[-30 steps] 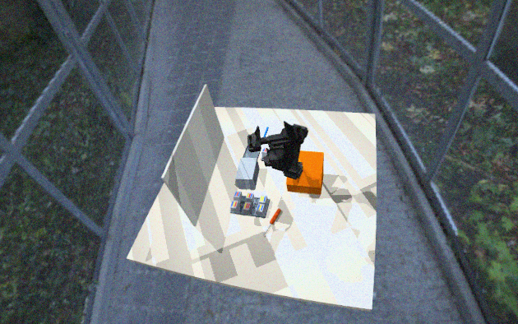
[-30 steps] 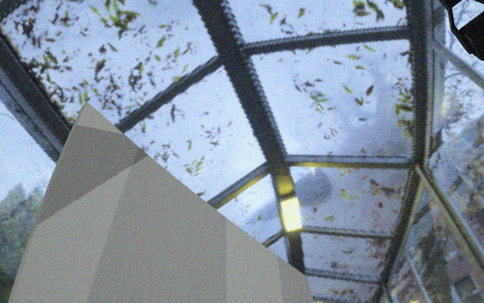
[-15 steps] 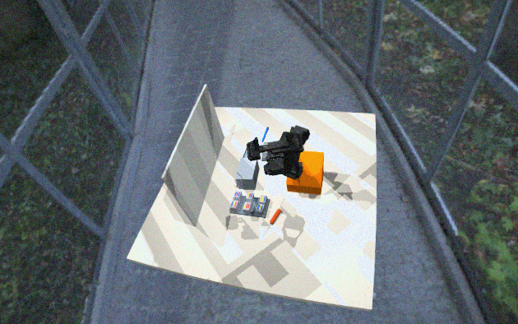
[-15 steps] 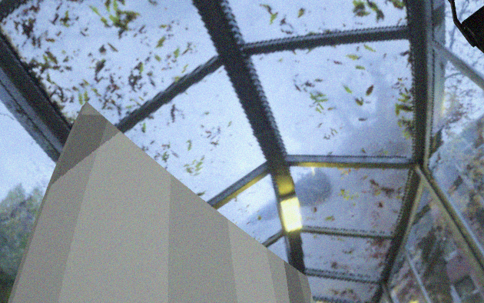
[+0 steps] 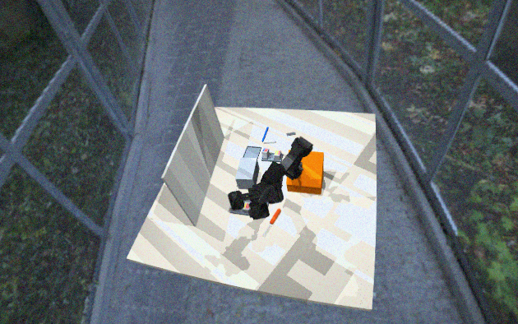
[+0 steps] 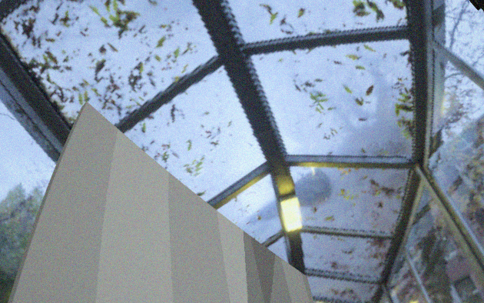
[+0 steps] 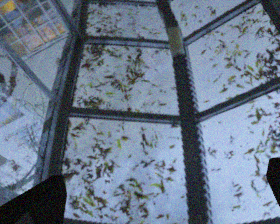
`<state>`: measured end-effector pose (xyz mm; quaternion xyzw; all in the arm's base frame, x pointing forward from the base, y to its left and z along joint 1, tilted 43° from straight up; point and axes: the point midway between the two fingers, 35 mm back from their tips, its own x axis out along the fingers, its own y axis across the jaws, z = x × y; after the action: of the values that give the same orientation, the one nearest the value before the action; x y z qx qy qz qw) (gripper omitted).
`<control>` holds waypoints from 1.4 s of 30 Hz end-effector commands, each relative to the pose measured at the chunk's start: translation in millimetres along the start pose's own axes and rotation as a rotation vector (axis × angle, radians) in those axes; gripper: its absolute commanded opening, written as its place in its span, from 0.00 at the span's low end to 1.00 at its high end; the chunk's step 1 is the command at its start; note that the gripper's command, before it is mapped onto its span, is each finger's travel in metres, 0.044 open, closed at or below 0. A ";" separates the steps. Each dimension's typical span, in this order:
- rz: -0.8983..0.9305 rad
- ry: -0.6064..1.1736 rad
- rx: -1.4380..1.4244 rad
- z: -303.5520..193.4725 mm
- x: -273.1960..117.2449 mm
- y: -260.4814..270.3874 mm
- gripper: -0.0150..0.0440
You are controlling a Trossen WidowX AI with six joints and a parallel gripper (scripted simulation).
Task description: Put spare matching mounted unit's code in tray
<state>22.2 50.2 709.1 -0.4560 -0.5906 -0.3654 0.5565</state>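
Note:
A grey rack point(image 5: 239, 211) with a small spare bearing a coloured label lies at the front, mostly hidden by my arm. Two small pale units with red and yellow labels stand on a grey base point(image 5: 271, 159) farther back. No code is readable. A dark-rimmed grey rectangle point(image 5: 252, 150), perhaps the tray, adjoins the back of a pale grey box point(image 5: 247, 169). My gripper point(image 5: 247, 203) point(image 7: 172, 180) is open and empty, over the front rack in the top view. The wrist view faces the glass roof, with a black finger at each lower corner.
An orange block point(image 5: 312, 174) stands right of the arm. An orange-handled screwdriver point(image 5: 275, 216) lies in front. A blue stick point(image 5: 265, 134) and small grey pieces lie at the back. A tall pale panel point(image 5: 195, 154) point(image 6: 138, 231) stands on the left.

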 end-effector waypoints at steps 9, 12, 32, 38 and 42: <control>0.385 -0.299 0.095 84.1 -17.6 136.1 1.00; 0.511 -0.345 0.130 96.0 -32.3 175.4 1.00; 1.363 -0.270 0.416 78.7 -187.8 376.3 1.00; 1.640 -0.097 0.540 49.2 -254.4 414.8 1.00; 1.811 0.059 0.632 28.4 -299.0 430.5 1.00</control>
<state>396.8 188.5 405.6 -0.5949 -0.1353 0.3373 0.7170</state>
